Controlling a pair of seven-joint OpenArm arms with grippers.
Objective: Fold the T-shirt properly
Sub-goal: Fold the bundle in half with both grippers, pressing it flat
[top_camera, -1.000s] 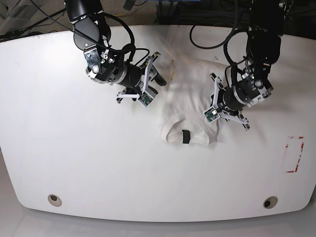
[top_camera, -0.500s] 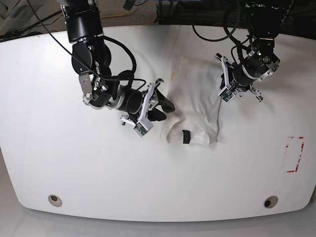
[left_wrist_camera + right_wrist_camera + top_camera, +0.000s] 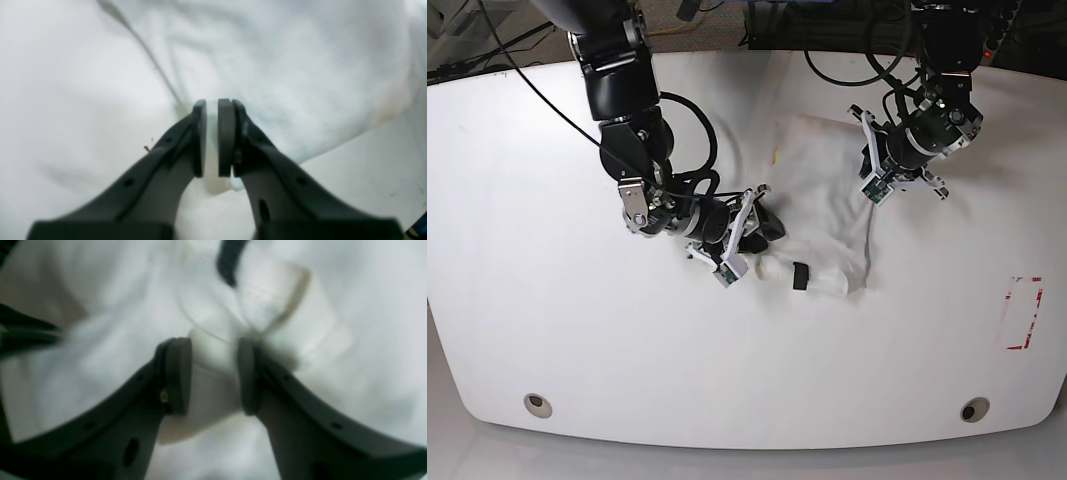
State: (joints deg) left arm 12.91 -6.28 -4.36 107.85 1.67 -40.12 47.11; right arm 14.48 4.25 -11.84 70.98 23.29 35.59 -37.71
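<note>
1. While it lies crumpled at the middle of the white worktop (image 3: 547, 320), the T-shirt (image 3: 822, 190) shows only plain white cloth, a small black tag (image 3: 801, 277) near its front edge.
2. The left tool (image 3: 212, 138) has its pads nearly together, pinching a fold of the shirt's cloth at the garment's side edge.
3. The right tool (image 3: 213, 375) stands about half open, with a bunched fold of the shirt between its pads (image 3: 178, 373); whether they press it, I cannot tell.
4. In the base view this tool (image 3: 762, 235) sits low at the shirt's edge, near the tag.
</note>
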